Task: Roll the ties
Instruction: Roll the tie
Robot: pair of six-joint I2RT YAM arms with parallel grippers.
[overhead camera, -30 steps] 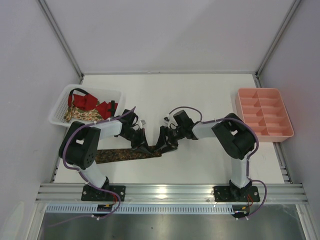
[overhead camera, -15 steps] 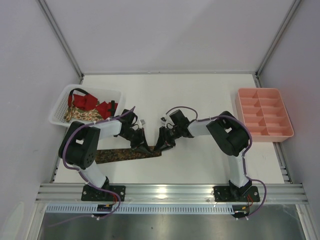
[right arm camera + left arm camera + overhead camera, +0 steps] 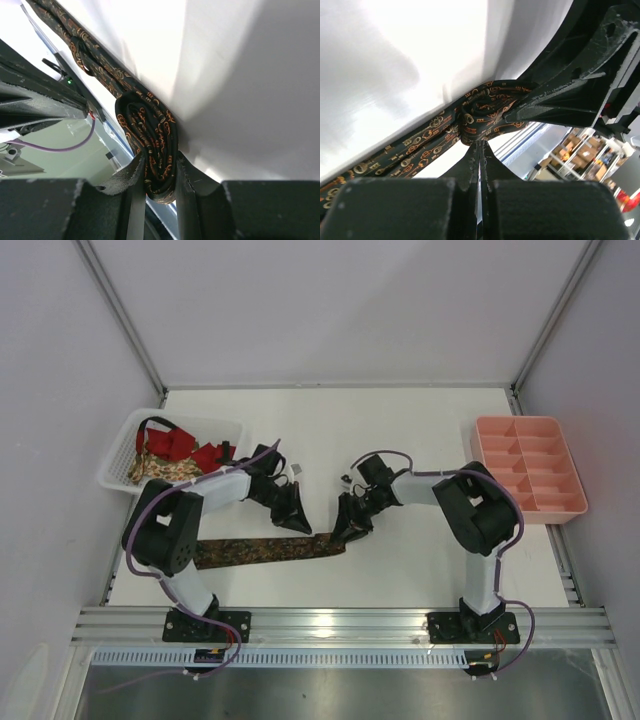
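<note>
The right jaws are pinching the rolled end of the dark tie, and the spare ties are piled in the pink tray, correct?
Not quite. The spare ties are piled in the white basket at the left, not the pink tray; the top view shows it. The right gripper does pinch the rolled end of the dark tie.

Two matching arms in black and white, strung with purple cable.

The left arm (image 3: pixel 165 535) and right arm (image 3: pixel 470 515) alternate bulky, rounded black joint housings with smooth white tubular links, and each is mounted on a flat black base plate (image 3: pixel 205 626). A thin purple cable (image 3: pixel 380 453) loops loosely along each arm. Both end in an all-black pincer, the left pincer (image 3: pixel 303 527) and the right pincer (image 3: pixel 345 535). Seen close, the fingers (image 3: pixel 186 195) are matte black plastic with a grainy surface and blocky, squared bodies.
</note>
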